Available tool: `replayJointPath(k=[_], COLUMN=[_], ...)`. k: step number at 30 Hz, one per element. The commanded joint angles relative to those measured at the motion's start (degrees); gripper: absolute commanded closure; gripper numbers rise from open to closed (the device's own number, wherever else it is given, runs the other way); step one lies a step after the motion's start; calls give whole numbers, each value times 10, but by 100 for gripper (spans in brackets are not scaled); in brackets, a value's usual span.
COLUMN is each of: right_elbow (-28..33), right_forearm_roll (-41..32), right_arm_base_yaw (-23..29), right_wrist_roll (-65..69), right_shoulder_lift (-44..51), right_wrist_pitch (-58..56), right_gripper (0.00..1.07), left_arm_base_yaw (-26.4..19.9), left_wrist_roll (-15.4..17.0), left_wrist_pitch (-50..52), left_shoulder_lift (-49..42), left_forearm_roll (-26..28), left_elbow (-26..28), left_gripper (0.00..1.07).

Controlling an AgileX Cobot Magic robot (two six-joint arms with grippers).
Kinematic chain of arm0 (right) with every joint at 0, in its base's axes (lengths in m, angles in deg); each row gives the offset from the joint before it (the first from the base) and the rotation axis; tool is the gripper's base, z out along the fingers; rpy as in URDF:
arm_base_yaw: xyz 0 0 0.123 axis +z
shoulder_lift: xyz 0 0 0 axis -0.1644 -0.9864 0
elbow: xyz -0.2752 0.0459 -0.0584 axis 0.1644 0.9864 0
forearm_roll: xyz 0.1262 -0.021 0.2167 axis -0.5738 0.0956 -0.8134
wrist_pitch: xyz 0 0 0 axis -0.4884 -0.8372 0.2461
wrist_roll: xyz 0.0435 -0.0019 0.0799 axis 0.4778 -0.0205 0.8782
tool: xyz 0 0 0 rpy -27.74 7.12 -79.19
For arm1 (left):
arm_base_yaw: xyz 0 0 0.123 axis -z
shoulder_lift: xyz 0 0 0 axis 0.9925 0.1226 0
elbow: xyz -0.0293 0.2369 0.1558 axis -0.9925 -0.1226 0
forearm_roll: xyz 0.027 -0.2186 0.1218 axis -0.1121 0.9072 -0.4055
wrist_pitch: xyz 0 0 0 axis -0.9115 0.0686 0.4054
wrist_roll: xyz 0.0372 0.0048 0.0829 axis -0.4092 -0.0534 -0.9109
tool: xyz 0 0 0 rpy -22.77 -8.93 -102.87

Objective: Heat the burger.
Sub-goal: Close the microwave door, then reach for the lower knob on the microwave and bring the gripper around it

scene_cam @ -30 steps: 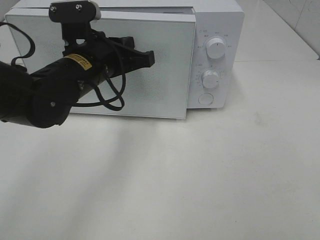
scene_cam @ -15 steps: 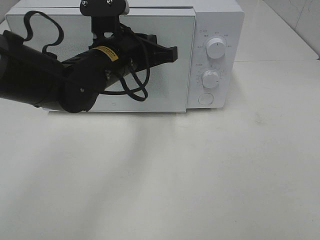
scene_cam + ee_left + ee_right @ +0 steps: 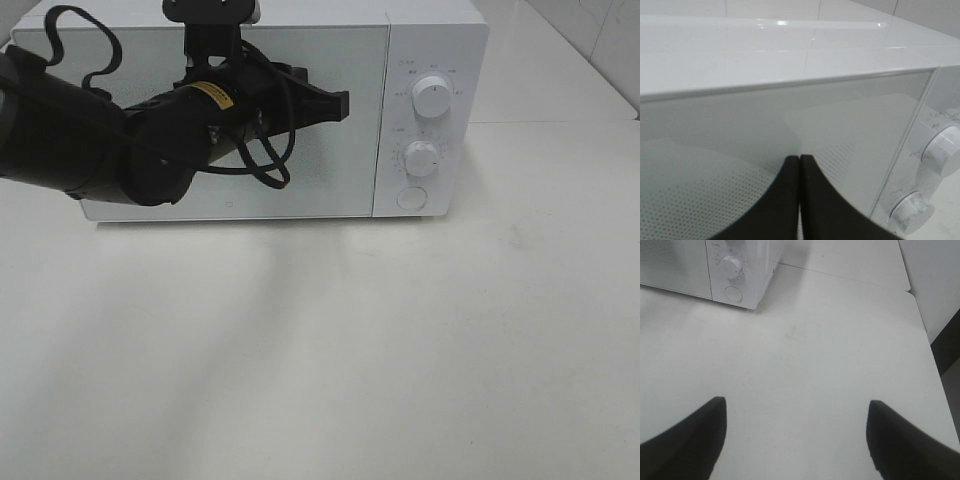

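a white table (image 3: 400, 350) fills most of the exterior high view, its surface bare in front

at the far edge stands a white microwave (image 3: 440, 40), front facing the camera; its door (image 3: 340, 170) is closed flush with the control panel (image 3: 445, 130) on the right, and the door's pale dotted window shows nothing of the inside

where the burger is cannot be told from any view

the black left arm (image 3: 90, 150) reaches in from the left across the upper half of the door, with a yellow label (image 3: 215, 95) on its wrist and a looped black cable (image 3: 265, 175) hanging beneath

the left gripper (image 3: 343, 103) points to the right, towards the panel, in front of the door's upper right part; the left wrist view shows its two dark fingers (image 3: 785, 200) pressed together with nothing between them, their tips close against the glass, though contact with the door cannot be made out

the right gripper (image 3: 796, 402) shows only in its own wrist view: its two dark fingertips stand wide apart over bare table, holding nothing, well away from the microwave's right corner

on the panel sit an upper knob (image 3: 431, 96), a lower knob (image 3: 421, 158) just below it, and a round button (image 3: 411, 198) at the bottom, all white, with small grey markings around the knobs too fine to read
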Motion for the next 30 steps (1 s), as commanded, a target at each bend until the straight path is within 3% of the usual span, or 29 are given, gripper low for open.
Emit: replayJointPath(k=[1,5,14,17,18,19,20,21,22,23,30], right_elbow=[1,1,1,1,1,1,1,1,1,1,1], right_forearm_roll=[0,0,0,0,0,0,0,0,0,0,0], right_arm_base_yaw=[-3,-3,-3,-3,-3,-3,-3,-3,-3,-3,-3], right_wrist_roll=[0,0,0,0,0,0,0,0,0,0,0], right_shoulder_lift=[15,15,15,15,15,15,15,15,15,15,15], right_wrist_pitch=[1,1,1,1,1,1,1,1,1,1,1], right_gripper=[32,32,32,32,32,32,32,32,32,32,32], left_arm_base_yaw=[-23,-23,5,13,17,17,17,17,17,17,17], left_wrist_roll=[1,1,-2,-1,0,0,1,1,1,1,1], left_wrist_pitch=[41,19,-153,-222,-274,-274,-333,-356,-356,-401,-576], left_shoulder_lift=[1,-2,-42,-54,-64,-64,-73,-77,-77,-84,-120], left_forearm_roll=[41,28,17,16,17,17,17,18,18,19,17], left_elbow=[13,13,9,7,7,7,7,7,7,7,9], left_gripper=[107,107,106,97,79,79,47,29,29,4,9])
